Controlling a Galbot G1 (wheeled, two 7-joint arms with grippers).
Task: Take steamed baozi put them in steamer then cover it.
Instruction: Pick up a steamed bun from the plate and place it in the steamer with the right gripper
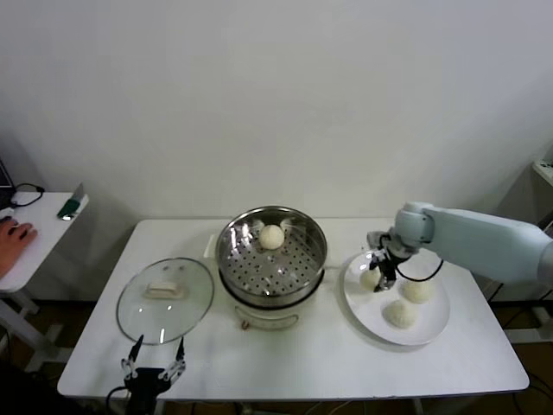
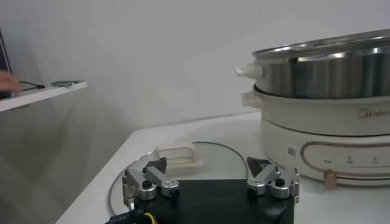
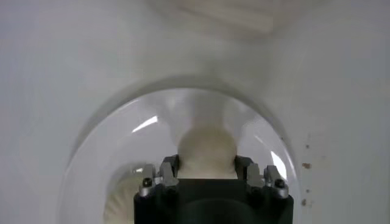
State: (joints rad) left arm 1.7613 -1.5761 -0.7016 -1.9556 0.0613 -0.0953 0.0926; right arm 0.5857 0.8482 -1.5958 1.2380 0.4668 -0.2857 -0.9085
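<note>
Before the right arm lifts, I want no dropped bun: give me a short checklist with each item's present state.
1. Right gripper closed on a bun on the plate: ok.
2. Bun sits centred between the fingers: ok.
3. Neighbouring buns clear of the gripper: cannot tell, one lies close beside it.
4. Steamer uncovered, with free room beside the one bun inside: ok.
5. Lid flat on the table, off the route: ok.
6. Left gripper open, parked near the lid at the table's front edge: ok.
</note>
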